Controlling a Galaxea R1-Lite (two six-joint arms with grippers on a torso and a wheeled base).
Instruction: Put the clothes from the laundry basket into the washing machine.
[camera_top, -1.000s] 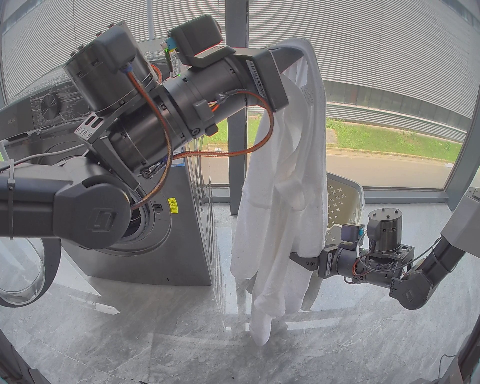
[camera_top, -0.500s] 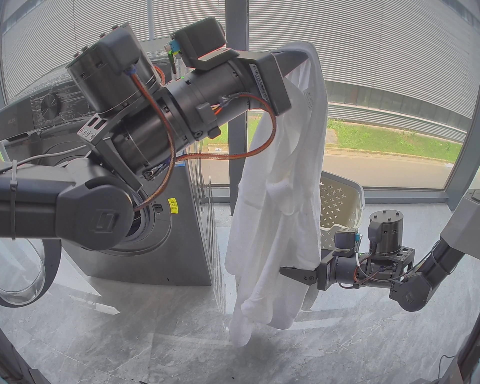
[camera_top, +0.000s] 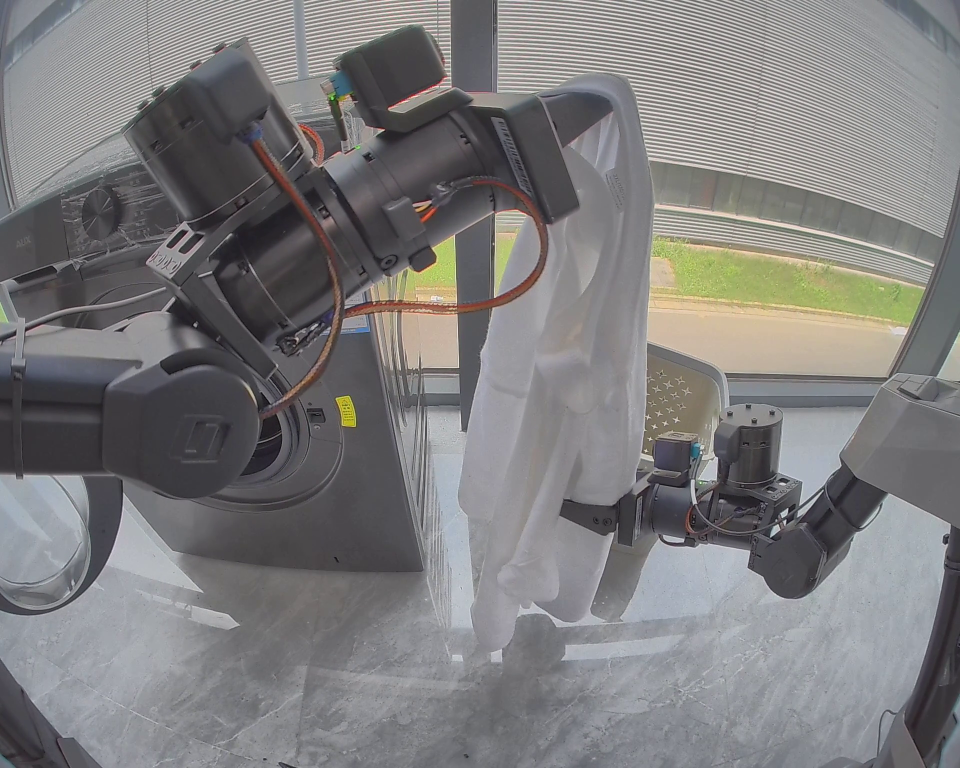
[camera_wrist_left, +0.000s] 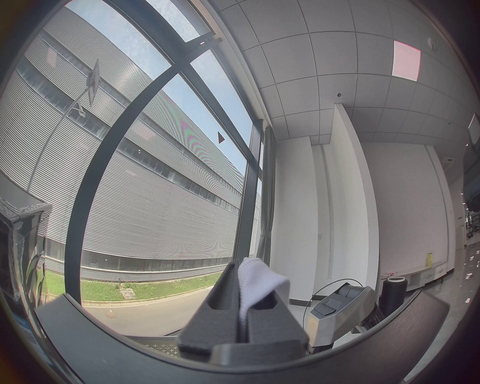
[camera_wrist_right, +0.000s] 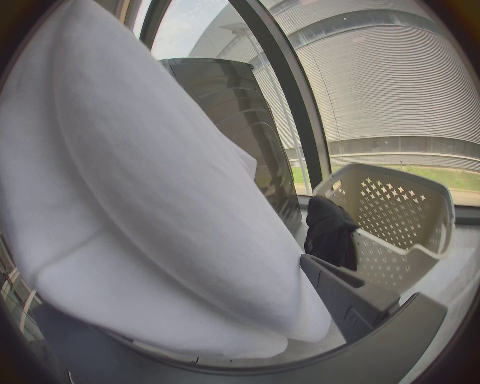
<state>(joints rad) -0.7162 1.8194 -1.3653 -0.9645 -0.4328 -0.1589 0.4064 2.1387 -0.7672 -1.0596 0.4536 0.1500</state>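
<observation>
The robot's left gripper (camera_wrist_left: 252, 289), raised high in the foreground, is clamped tight on a fold at the top of a long white cotton garment (camera_top: 560, 380), which hangs free in one limp length, its hem just clear of the grey marble floor (camera_top: 300, 660). Lower down, the right gripper (camera_top: 578, 515) is pressed into the garment's edge; the cloth covers its tip, so whether it has a hold cannot be told. The fabric looks light, soft and floppy, likely to swing and trail; a second hold low on the hanging part would probably gather it for the drum. To the left stands the grey front-loading washing machine (camera_top: 370, 500), its round opening (camera_top: 265, 445) partly hidden behind the left arm. Beyond the garment, the cream plastic laundry basket with star-shaped holes (camera_wrist_right: 400, 210) holds a crumpled black garment (camera_wrist_right: 330, 235).
</observation>
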